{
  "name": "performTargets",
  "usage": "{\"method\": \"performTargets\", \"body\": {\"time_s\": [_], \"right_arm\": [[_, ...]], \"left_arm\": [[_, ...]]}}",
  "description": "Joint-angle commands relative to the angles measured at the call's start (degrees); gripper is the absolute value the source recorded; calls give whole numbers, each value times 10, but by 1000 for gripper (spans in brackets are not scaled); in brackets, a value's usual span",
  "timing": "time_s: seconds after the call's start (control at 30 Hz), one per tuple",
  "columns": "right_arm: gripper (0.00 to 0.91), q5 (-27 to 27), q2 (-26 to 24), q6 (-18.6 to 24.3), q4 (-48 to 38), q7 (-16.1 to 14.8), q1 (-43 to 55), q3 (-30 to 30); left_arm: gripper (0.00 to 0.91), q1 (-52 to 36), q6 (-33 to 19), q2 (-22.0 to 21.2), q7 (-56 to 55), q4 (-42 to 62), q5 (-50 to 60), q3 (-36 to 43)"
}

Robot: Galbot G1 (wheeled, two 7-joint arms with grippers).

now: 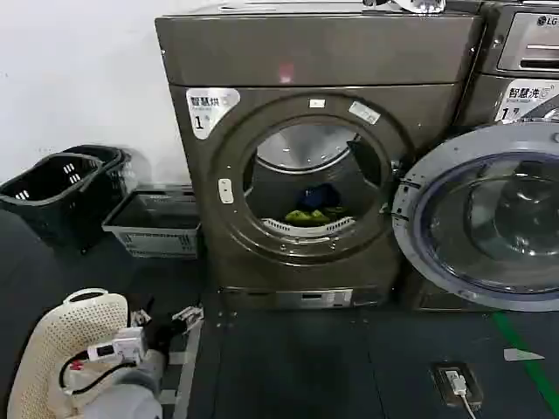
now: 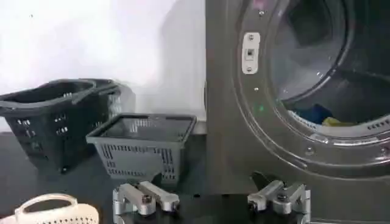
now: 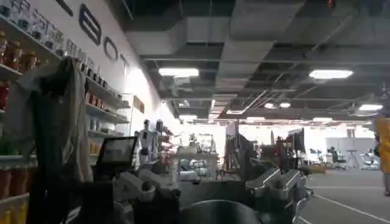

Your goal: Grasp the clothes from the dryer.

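Left hand point(image 1: 166, 325) is sitting low at near left, just above the dark floor point(image 1: 288, 367), fingers point(image 2: 146, 198) spread wide and gripping nothing. In the left wrist view the same hand point(image 2: 210, 199) is facing the dryer's lower front, with open floor between them. Right hand point(image 3: 213, 189) is pointing away into the room, fingers parted and empty.

A cream basket point(image 1: 65, 345) is lying beside the left hand. Farther back, a grey basket point(image 1: 155, 223) and a black basket point(image 1: 57, 188) are standing near the wall.

The dryer point(image 1: 314, 61) is standing ahead with its door point(image 1: 485, 218) swung open to the right. The clothes point(image 1: 313, 209) are lying at the bottom of the drum, yellow-green with dark blue behind.
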Motion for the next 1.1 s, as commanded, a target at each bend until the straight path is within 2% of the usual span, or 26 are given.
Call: {"method": "performTargets", "body": {"time_s": [0.03, 0.07, 0.23, 0.63, 1.1], "right_arm": [[907, 0, -2, 41, -10, 25, -3, -16], [907, -1, -1, 60, -14, 23, -3, -20], [907, -3, 3, 72, -19, 19, -4, -21], [907, 17, 2, 66, -17, 28, -4, -23], [907, 17, 4, 67, -18, 31, -2, -26]], "left_arm": [[907, 2, 28, 0, 1, -2, 2, 0], [907, 2, 28, 0, 1, -2, 2, 0], [907, 5, 28, -3, 1, -6, 4, 4], [907, 7, 28, -2, 5, -7, 3, 4], [907, 9, 28, 0, 5, -9, 2, 5]]}}
